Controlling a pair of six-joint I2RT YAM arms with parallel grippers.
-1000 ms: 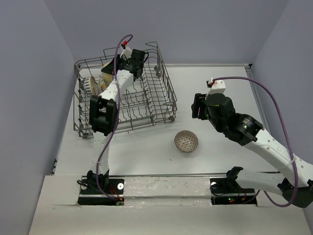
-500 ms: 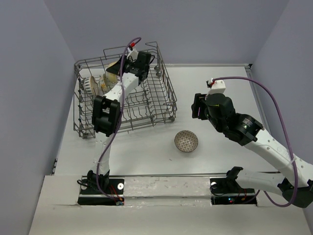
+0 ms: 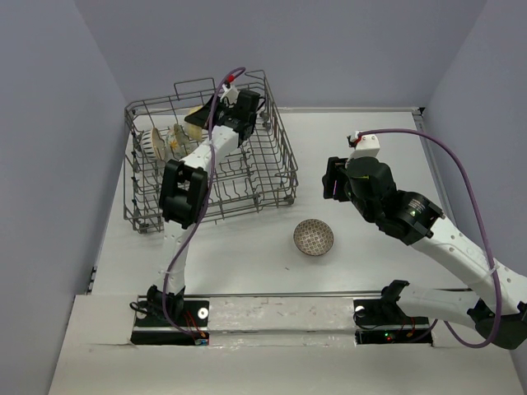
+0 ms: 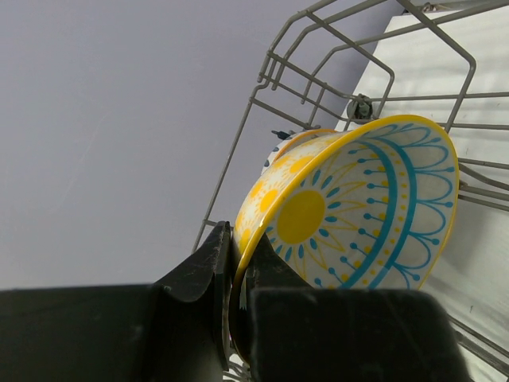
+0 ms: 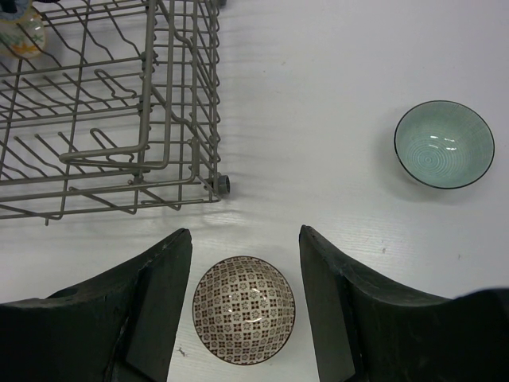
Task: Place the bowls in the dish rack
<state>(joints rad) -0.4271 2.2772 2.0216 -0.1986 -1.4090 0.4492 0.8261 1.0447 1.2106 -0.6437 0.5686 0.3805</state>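
My left gripper (image 3: 203, 123) is shut on the rim of a white bowl with yellow and teal flowers (image 4: 358, 207). It holds the bowl on edge over the back of the grey wire dish rack (image 3: 247, 177), by its back wall (image 4: 262, 87). Two more bowls (image 3: 146, 141) (image 3: 175, 141) stand on edge at the rack's back left. My right gripper (image 5: 245, 233) is open and empty, above the brown-patterned bowl (image 5: 243, 309), which sits upright on the table in front of the rack (image 3: 314, 237). A teal bowl (image 5: 444, 144) sits upright to its right, hidden in the top view.
The rack's front right corner with a small wheel (image 5: 223, 185) lies just beyond the brown bowl. Purple walls close the table on the left, back and right. The right arm's purple cable (image 3: 461, 173) loops over the right side.
My left gripper has carried the flower bowl to the right along the rack's back wall. The right arm and the brown bowl have not moved.
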